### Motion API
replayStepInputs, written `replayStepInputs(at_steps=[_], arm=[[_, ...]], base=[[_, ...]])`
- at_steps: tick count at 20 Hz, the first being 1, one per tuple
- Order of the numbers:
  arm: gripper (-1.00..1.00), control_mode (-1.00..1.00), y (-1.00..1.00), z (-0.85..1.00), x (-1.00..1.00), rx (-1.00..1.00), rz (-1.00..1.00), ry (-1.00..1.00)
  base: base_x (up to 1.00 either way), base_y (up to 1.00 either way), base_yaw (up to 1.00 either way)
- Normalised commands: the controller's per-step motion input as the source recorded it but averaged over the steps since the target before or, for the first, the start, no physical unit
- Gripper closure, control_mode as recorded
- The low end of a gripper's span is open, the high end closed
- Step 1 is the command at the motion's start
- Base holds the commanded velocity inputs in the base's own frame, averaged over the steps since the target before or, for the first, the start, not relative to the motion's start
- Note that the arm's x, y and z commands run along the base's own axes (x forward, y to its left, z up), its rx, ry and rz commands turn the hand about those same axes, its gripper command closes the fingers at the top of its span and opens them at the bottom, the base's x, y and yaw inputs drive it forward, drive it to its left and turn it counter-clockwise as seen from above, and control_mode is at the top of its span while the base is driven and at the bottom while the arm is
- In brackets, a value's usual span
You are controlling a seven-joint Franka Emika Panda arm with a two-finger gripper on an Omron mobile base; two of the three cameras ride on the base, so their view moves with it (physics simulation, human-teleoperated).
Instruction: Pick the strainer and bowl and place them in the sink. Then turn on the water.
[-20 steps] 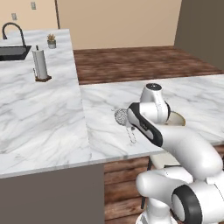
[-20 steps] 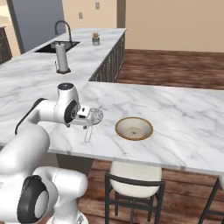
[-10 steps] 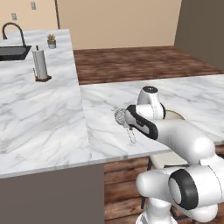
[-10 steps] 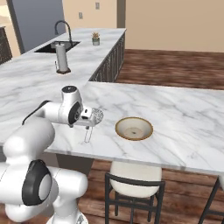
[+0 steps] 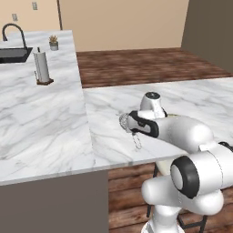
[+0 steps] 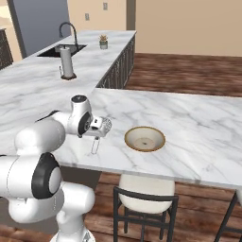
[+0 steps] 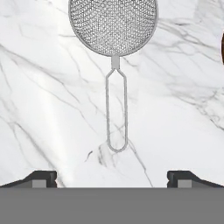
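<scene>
The strainer (image 7: 113, 24), a round silver mesh dome with a thin wire handle (image 7: 116, 109), lies on the white marble counter. My gripper (image 7: 112, 179) hovers over the handle's end, open, with nothing between its fingertips (image 7: 41, 178). From the right base view the strainer (image 6: 106, 125) sits just under my hand, and the tan bowl (image 6: 144, 138) rests a short way to its right. In the left base view the strainer (image 5: 123, 122) peeks out beside my hand. The black sink (image 6: 61, 50) with its dark faucet (image 6: 71, 30) is far off on the other counter.
A paper towel holder (image 6: 67, 64) stands on the long counter near the sink (image 5: 13, 53), and a small potted plant (image 6: 103, 41) sits beyond it. A stool (image 6: 146, 189) is tucked under the counter's front edge, below the bowl.
My arm has reached forward and the hand has come down closer over the strainer. The jaws stayed open; strainer and bowl have not moved.
</scene>
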Motion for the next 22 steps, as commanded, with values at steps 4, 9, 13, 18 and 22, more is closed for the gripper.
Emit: replayStepInputs(at_steps=[4,9,13,18,22], arm=[[-1.00,-1.00,0.00,-0.21,0.33,0.00,0.00,0.00],[-1.00,-1.00,0.00,-0.22,0.30,0.00,0.00,0.00],[-1.00,-1.00,0.00,-0.21,0.30,0.00,0.00,0.00],[-1.00,-1.00,0.00,-0.20,0.22,0.01,0.00,0.00],[-1.00,-1.00,0.00,-0.21,0.14,0.01,0.00,0.00]], base=[[0.00,0.00,0.00],[0.00,0.00,0.00],[0.00,0.00,0.00],[0.00,0.00,0.00],[0.00,0.00,0.00]])
